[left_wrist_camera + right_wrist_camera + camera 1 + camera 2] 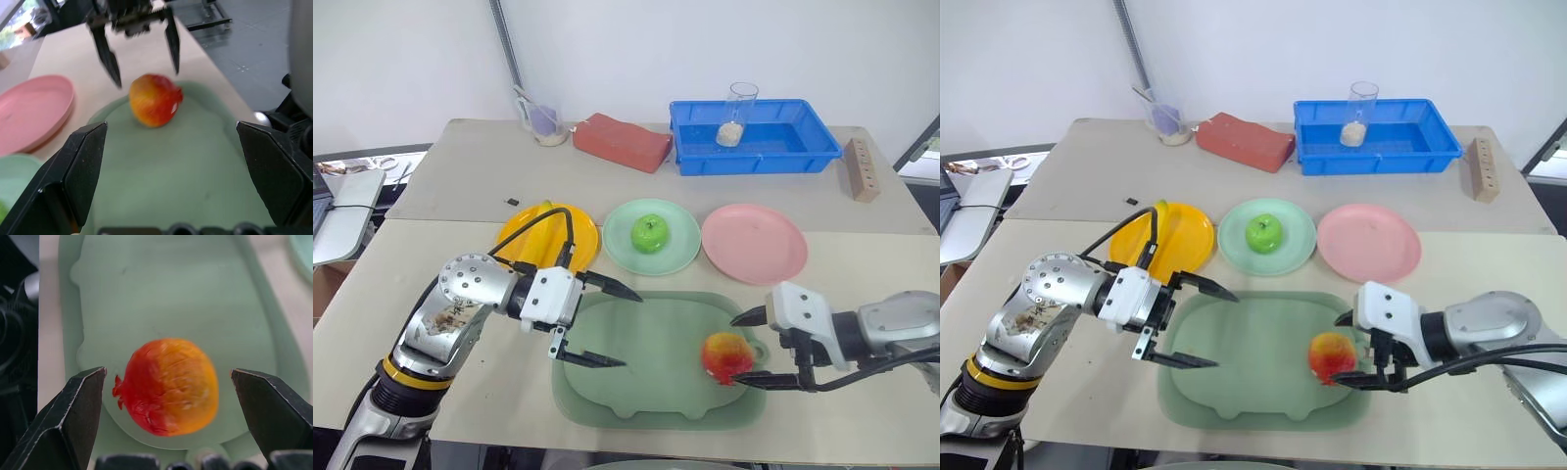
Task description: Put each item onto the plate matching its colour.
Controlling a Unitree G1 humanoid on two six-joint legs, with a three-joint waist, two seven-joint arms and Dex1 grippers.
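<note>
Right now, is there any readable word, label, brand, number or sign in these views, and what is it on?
None can be read.
The red-and-yellow fruit, the dull-green tray, the three plates, the blue bin and both grippers carry no visible lettering.

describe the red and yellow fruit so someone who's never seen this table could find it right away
Find the big dull-green tray at the table's near edge. The peach-like fruit lies at its right end, between the right pincer's open fingers. It alone is red and yellow, and on no plate.
</note>
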